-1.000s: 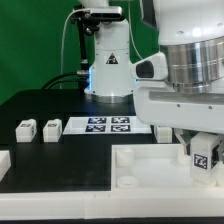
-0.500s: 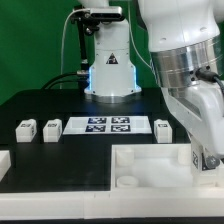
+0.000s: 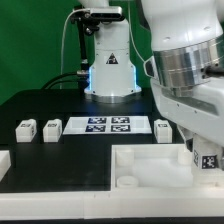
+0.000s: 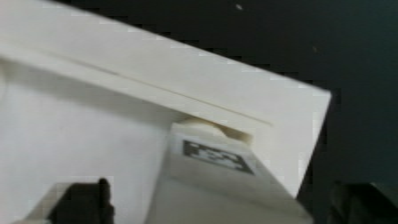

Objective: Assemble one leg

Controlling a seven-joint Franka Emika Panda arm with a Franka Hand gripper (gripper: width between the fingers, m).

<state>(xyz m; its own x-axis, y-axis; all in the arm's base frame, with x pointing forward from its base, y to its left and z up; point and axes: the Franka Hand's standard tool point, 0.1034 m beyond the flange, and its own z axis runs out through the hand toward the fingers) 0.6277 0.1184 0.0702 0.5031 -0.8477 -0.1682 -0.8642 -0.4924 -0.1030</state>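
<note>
Arm: the Panda arm [image 3: 185, 70] fills the exterior view's right, wrist bent down over the white tray [image 3: 150, 168]
Gripper: the gripper [image 3: 204, 150] sits low at the tray's corner on the exterior view's right
Fingers: one dark finger [image 4: 80, 200] shows in the wrist view just beside the leg; the fingers do not pinch it but stand spread
Leg: the leg [image 3: 209, 159] [image 4: 217, 155] is under the gripper at that tray corner, its marker tag facing the exterior camera; in the wrist view it meets the tray's rim at the corner
Loose legs: two small tagged blocks [image 3: 37, 128] side by side near the exterior view's left; a third [image 3: 163, 128] just beside the marker board
Marker board: the marker board [image 3: 110, 125] lies flat on the black table [image 3: 40, 105], behind the tray
</note>
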